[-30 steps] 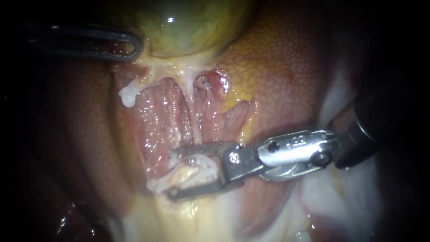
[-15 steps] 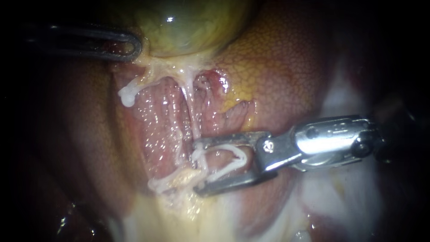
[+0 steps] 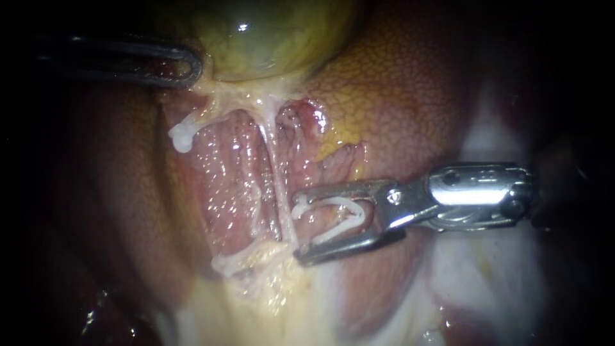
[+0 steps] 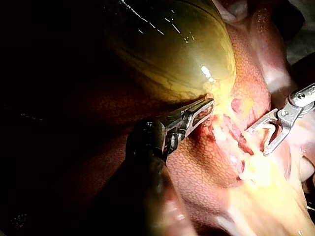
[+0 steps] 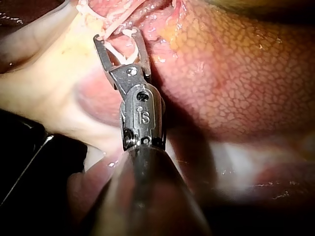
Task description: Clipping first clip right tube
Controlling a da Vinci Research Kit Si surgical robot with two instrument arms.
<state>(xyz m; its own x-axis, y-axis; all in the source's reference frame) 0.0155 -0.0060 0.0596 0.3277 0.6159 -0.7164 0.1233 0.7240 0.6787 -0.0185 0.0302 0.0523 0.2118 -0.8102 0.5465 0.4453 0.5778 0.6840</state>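
— Drawn back rightward over the liver (image 3: 397, 96), below the gallbladder (image 3: 269, 38): where does the right instrument (image 3: 298, 227) stand?
— Just clear of the right tube (image 3: 277, 179), which runs down from the gallbladder, crosswise to the jaws, just beyond their tips.
— And the jaws?
— Wide, a white clip (image 3: 349, 202) seated between them, touching both. The left instrument (image 3: 182, 67) is well apart; a straight advance should straddle the tube.

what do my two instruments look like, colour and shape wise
The left instrument has a dark shaft and a slim grey metal tool, round-tipped, with a long slot. The right instrument is bright silver: a forked tool of two thin straight prongs, a round pivot pin, a boxy link, then a dark shaft.
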